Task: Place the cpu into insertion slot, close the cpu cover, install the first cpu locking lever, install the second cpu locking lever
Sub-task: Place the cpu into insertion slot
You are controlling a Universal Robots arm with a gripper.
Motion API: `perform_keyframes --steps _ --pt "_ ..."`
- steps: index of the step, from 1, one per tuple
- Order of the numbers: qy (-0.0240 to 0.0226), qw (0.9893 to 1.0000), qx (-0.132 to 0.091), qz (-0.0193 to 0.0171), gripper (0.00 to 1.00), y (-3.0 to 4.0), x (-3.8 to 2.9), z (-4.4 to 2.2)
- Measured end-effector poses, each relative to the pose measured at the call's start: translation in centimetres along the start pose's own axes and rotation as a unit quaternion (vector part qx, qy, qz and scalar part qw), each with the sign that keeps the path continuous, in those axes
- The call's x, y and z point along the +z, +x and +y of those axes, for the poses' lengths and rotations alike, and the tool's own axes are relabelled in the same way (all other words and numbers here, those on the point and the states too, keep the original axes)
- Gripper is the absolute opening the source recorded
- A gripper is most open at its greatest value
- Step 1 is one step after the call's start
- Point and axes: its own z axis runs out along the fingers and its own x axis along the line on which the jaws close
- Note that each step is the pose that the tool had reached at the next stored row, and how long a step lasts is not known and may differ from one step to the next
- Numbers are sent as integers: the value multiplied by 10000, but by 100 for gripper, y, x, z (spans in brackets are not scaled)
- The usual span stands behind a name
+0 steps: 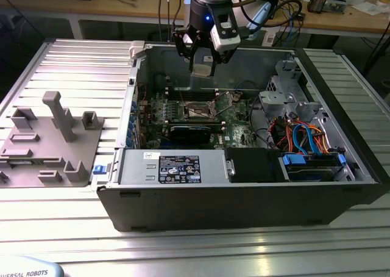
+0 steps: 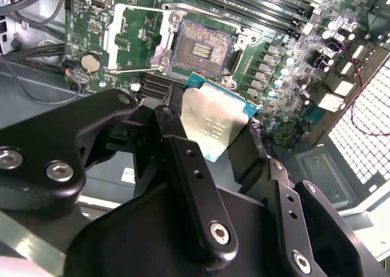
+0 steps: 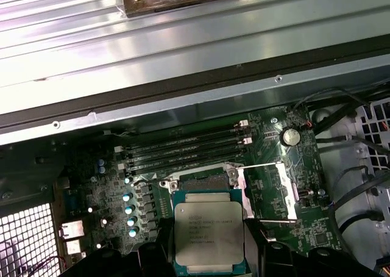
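Note:
My gripper (image 1: 202, 66) hangs above the open computer case, shut on the cpu (image 1: 201, 68), a flat silver-grey square chip. In both wrist views the cpu (image 2: 216, 121) (image 3: 209, 234) sits flat between the black fingers (image 2: 183, 161). Beneath it lies the insertion slot (image 1: 198, 111) (image 2: 204, 45), bare, with a dark centre, on the green board. In the first wrist view the cpu hides most of the slot (image 3: 204, 180). The cpu cover (image 2: 125, 39) (image 3: 268, 191) is swung open beside the slot. A thin wire locking lever (image 2: 131, 70) stands free by the cover.
A long black card (image 1: 192, 132) lies in front of the socket, and memory slots (image 3: 183, 149) run beside it. A labelled grey box (image 1: 177, 167), a black box (image 1: 256, 164) and a drive cage with blue and orange cables (image 1: 304, 136) fill the case's front. A grey fixture plate (image 1: 49, 136) lies outside.

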Motion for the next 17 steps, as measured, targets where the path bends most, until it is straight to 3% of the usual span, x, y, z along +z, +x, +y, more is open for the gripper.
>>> perform_keyframes --steps 17 --pt "-2 10000 73 -6 54 0 4 0"
